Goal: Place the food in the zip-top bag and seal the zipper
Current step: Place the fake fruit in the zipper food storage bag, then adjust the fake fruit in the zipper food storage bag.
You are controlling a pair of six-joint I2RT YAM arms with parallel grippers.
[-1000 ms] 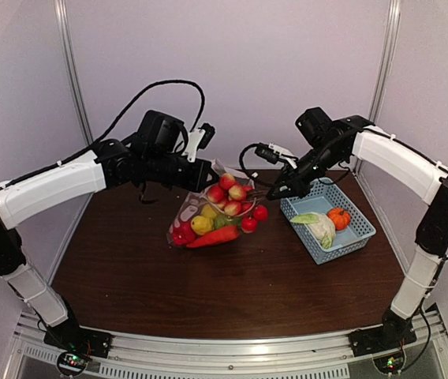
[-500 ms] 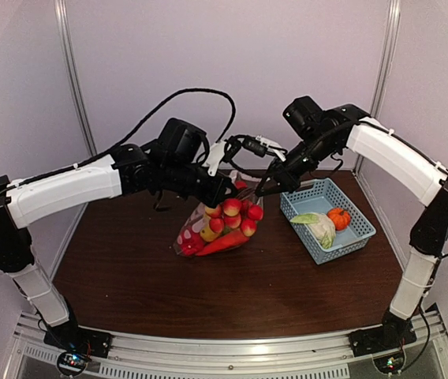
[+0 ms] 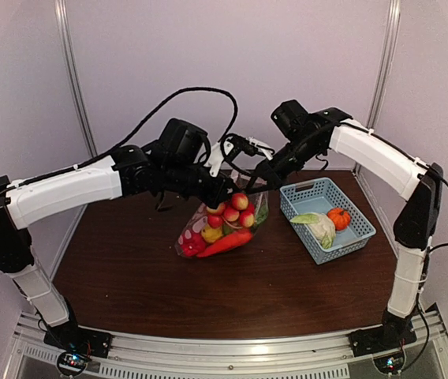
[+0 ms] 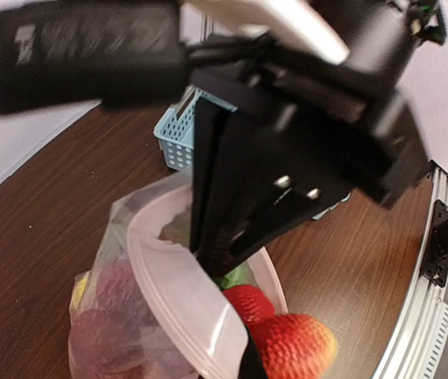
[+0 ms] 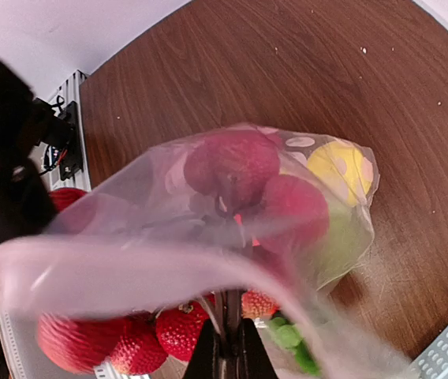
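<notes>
Bag (image 3: 208, 234) full of fruit (image 3: 240, 202) hangs at table (image 3: 129, 276) centre; I see left gripper (image 3: 225, 190) and right gripper (image 3: 259, 181) both pinching its top edge. Basket (image 3: 360, 238) at 3 o'clock holds 1 cabbage (image 3: 317, 227) and 1 pumpkin (image 3: 338, 217).

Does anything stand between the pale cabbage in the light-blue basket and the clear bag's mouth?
Yes: the right end effector, shut on the rim of the clear dotted plastic bag, hangs between its mouth and the pale cabbage in the light-blue mesh basket.

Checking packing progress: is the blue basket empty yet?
Not empty: the pale cabbage and the orange pumpkin lie in the blue basket.
</notes>
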